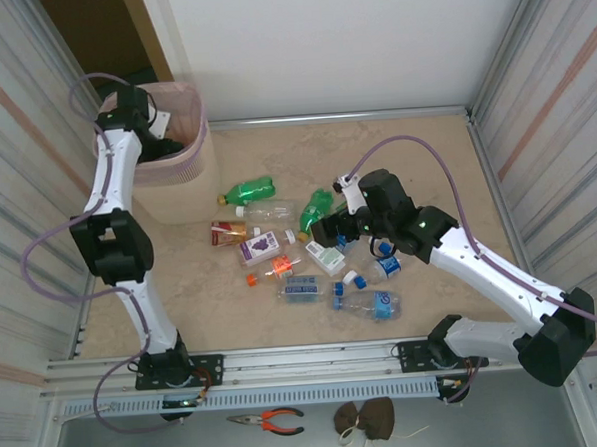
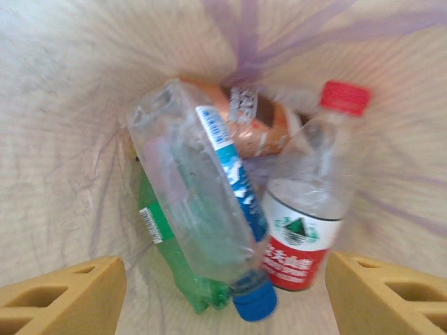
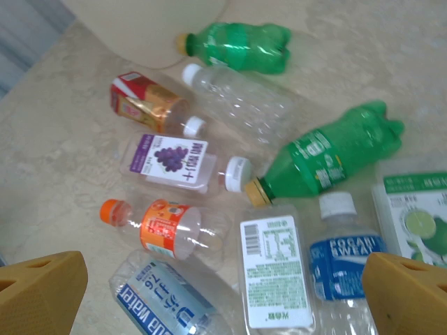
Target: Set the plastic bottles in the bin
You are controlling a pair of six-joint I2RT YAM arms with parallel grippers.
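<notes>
Beige marble-look tabletop (image 1: 425, 157), boxed in by corrugated metal walls (image 1: 14, 148) with a white panel (image 1: 349, 41) at the back. The left arm (image 1: 112, 193) stretches up and bends over the pink mesh bin (image 1: 199, 119). The left gripper (image 2: 225, 296) points down inside it, fingers spread, holding nothing. Below it are a clear blue-capped bottle (image 2: 202, 209), a red-capped bottle (image 2: 307, 209), a green one and a brown one. The right arm (image 1: 481, 264) reaches in high, right gripper (image 3: 223, 289) wide apart and empty over the plastic bottles (image 1: 368, 302) scattered mid-table. One reads POCARI SWEAT (image 3: 346, 265), and another has a grape label (image 3: 174, 159).
</notes>
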